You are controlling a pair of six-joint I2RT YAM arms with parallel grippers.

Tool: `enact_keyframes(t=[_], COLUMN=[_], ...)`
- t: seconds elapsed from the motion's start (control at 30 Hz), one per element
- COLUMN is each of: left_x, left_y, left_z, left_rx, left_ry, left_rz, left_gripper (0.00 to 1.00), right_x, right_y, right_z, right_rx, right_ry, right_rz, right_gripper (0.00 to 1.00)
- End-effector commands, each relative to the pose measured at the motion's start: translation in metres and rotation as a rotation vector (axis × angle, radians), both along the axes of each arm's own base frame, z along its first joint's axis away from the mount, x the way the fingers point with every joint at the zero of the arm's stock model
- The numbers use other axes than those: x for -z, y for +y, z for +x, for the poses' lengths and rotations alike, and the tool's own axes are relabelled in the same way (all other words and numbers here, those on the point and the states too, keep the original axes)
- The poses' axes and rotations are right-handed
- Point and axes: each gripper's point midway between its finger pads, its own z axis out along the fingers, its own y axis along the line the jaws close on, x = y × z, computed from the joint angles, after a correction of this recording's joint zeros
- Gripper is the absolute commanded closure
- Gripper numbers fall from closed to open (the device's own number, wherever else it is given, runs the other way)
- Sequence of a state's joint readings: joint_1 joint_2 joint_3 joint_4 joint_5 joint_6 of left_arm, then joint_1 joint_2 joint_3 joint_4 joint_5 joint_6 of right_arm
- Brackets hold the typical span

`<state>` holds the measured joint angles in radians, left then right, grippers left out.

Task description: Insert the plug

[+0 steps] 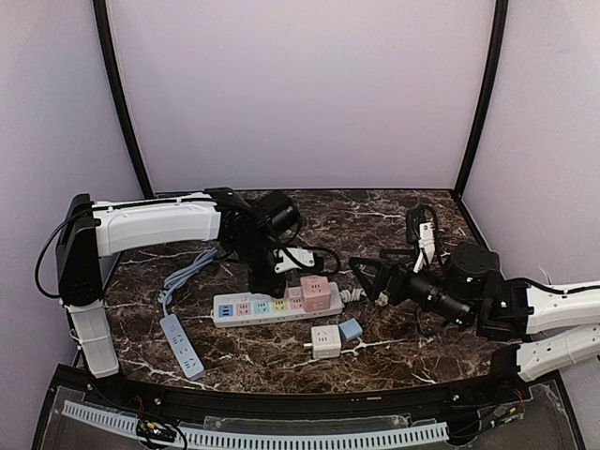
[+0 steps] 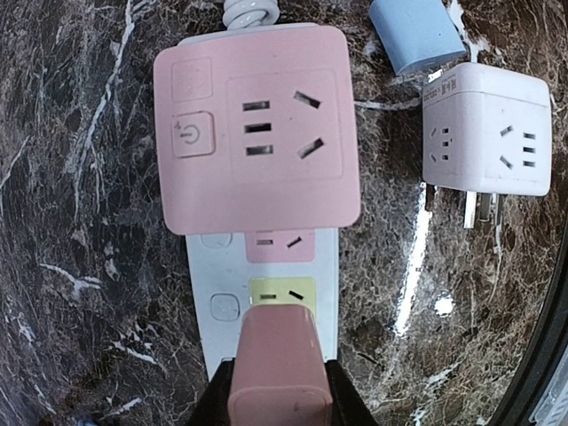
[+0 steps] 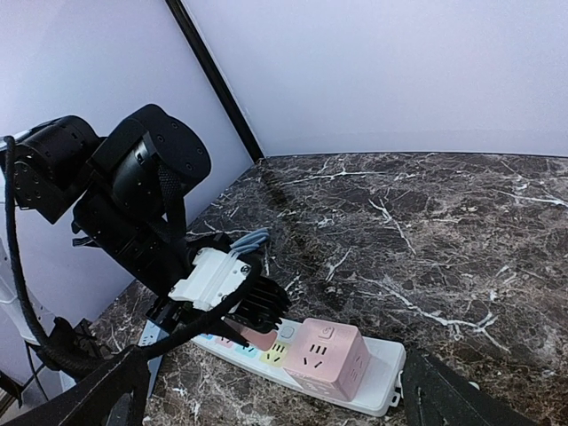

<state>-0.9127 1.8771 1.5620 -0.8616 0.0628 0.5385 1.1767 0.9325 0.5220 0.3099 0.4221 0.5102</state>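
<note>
Item: pink plug (image 2: 280, 346), gripped by the closed fingers (image 2: 342, 401) of the left gripper (image 2: 280, 377), one black finger pressed on each side. The plug is poised over the white power strip (image 2: 266, 306), its front edge overlapping the yellow socket (image 2: 282, 295); whether the prongs have entered cannot be told. One pink socket (image 2: 280, 241) lies exposed between the plug and the pink cube adapter (image 2: 257, 133), which is seated on the strip near its cable end and overhangs both long edges. Beside the strip's near edge, apart from it: white cube adapter (image 2: 484, 129), on its side with prongs showing, and a small blue adapter (image 2: 415, 34) just beside it. Right gripper (image 1: 367, 279): fingers (image 3: 89, 399) spread wide, holding nothing, hovering just beyond the strip's cable end and pointing along it. A pale blue power strip (image 1: 181, 345) lies near the front left edge of the worktop (image 1: 375, 211), its cable looping behind the left arm. Bare marble runs from the white strip back to the rear wall.
</note>
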Motion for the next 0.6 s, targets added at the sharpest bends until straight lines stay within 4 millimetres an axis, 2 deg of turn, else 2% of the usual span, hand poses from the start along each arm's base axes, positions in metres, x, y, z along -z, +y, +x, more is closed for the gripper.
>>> enact_keyframes(t=[0.0,0.57], left_x=[0.004,0.024], left_y=[0.008,0.006], left_z=[-0.006,-0.004], left_rx=[0.008,0.012], left_ry=[0.011,0.03], left_rz=[0.026,0.058], left_gripper=[0.99,0.99], right_x=[-0.012,-0.012], right_y=[0.0,0.0], right_z=[0.001,0.001], right_rx=[0.002,0.001], right_ry=[-0.021,-0.021], right_rz=[0.037,0.034], right_gripper=[0.01,0.01])
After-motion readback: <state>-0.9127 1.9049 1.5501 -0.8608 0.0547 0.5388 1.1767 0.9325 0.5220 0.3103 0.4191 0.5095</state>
